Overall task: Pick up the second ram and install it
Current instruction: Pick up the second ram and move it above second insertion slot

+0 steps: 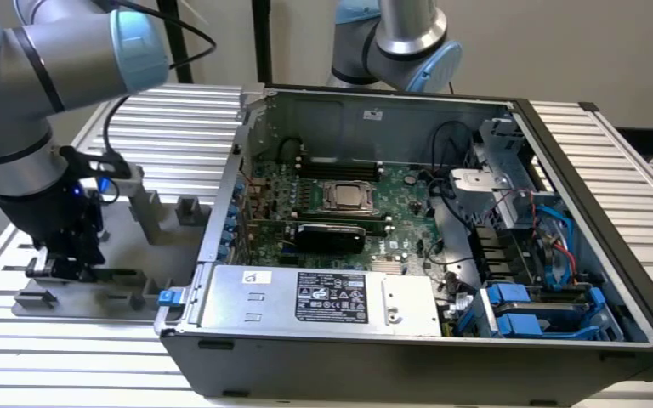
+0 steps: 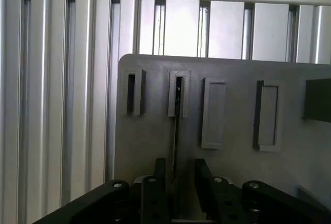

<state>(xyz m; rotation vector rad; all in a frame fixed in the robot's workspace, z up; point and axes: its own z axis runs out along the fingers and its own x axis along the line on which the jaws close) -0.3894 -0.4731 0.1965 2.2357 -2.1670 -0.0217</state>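
Note:
The second ram (image 2: 176, 131) stands on edge in a slot of the gray fixture plate (image 2: 232, 172), so it appears as a thin dark line. My gripper (image 2: 178, 182) is low over it, with one finger on each side of the stick and a small gap showing on both sides, so it is open. In the exterior view the gripper (image 1: 71, 265) is down at the fixture plate (image 1: 116, 297), at the exterior view's left, beside the open computer case (image 1: 224, 212). The ram itself is hidden there behind the gripper.
Gray fixture blocks (image 1: 150, 208) stand upright on the plate between the gripper and the case. Inside the case lie the green motherboard (image 1: 406, 191) with its silver processor (image 1: 347, 195), cables and blue drive bays (image 1: 530, 310). A second arm (image 1: 400, 42) stands behind the case. Ribbed aluminium table (image 1: 43, 374).

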